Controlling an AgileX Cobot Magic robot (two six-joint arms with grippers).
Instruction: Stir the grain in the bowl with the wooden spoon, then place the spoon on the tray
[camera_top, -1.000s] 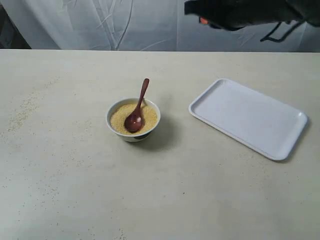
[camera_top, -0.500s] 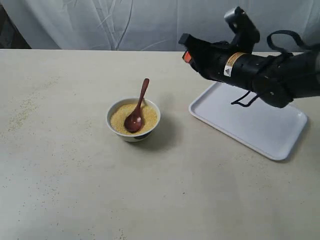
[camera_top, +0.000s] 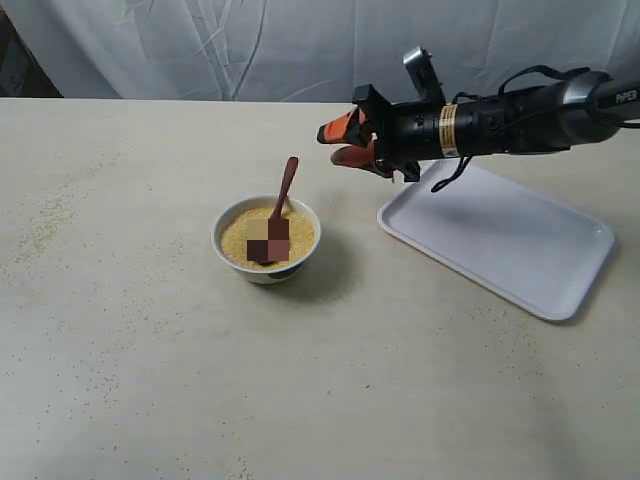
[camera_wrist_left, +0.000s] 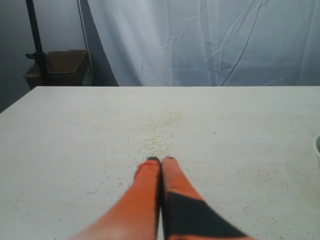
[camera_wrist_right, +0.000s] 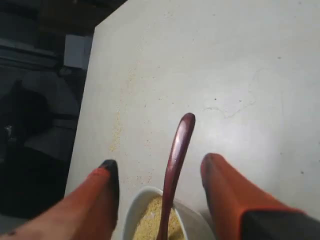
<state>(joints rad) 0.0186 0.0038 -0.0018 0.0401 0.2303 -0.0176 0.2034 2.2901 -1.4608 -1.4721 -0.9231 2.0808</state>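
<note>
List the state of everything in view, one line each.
wooden spoon: head in the grain, handle leaning on the bowl rim, not gripped
bowl: upright, holding grain
grain: mounded in the bowl
tray: flat, nothing on it
right gripper: open, facing the spoon handle, not touching it
left gripper: shut, holding nothing

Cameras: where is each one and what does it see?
Exterior view: off the arms, looking down at the table, bowl, tray and right gripper.
Left wrist view: on the left arm, facing along the table; shut left gripper shows.
Right wrist view: on the right arm, looking past its open gripper at the wooden spoon.
Exterior and right wrist share spoon and bowl.
</note>
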